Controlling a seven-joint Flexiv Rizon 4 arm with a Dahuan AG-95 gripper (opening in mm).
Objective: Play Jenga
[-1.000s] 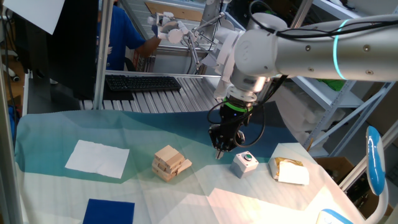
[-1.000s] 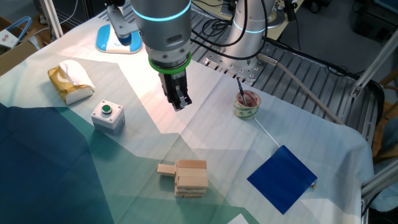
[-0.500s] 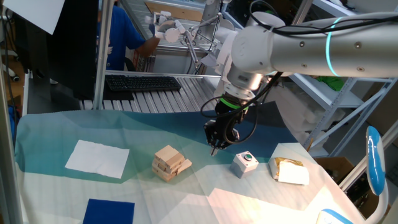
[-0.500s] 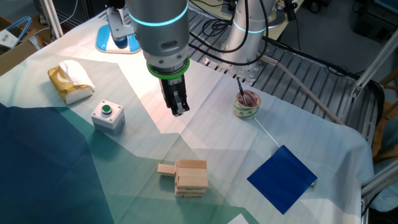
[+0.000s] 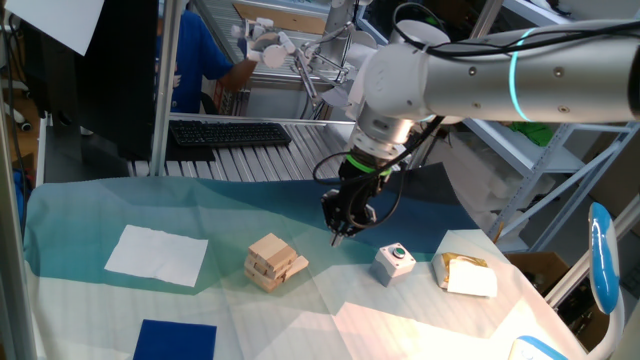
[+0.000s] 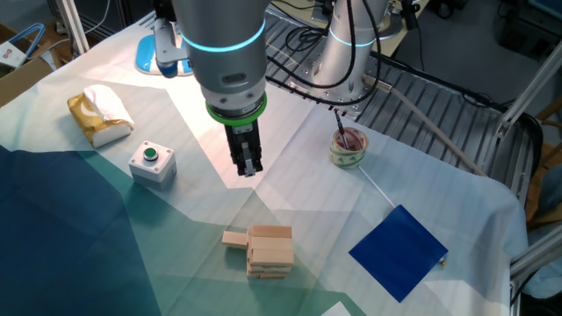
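The Jenga stack (image 5: pixel 274 262) is a small pile of light tan wooden blocks in crosswise layers on the cloth, also in the other fixed view (image 6: pixel 268 251). One block (image 6: pixel 234 239) sticks out from its low side. My gripper (image 5: pixel 335 237) hangs above the cloth, to the right of the stack and apart from it; in the other fixed view (image 6: pixel 248 170) it is beyond the stack. Its fingers are together and hold nothing.
A white cube with a green button (image 5: pixel 394 263) and a white-and-tan packet (image 5: pixel 465 274) lie right of the gripper. A white sheet (image 5: pixel 157 254) and a blue square (image 5: pixel 175 340) lie left. A tape roll (image 6: pixel 348 149) stands near the arm's base.
My gripper has moved sideways toward the Jenga stack and a little lower. The blocks have not moved.
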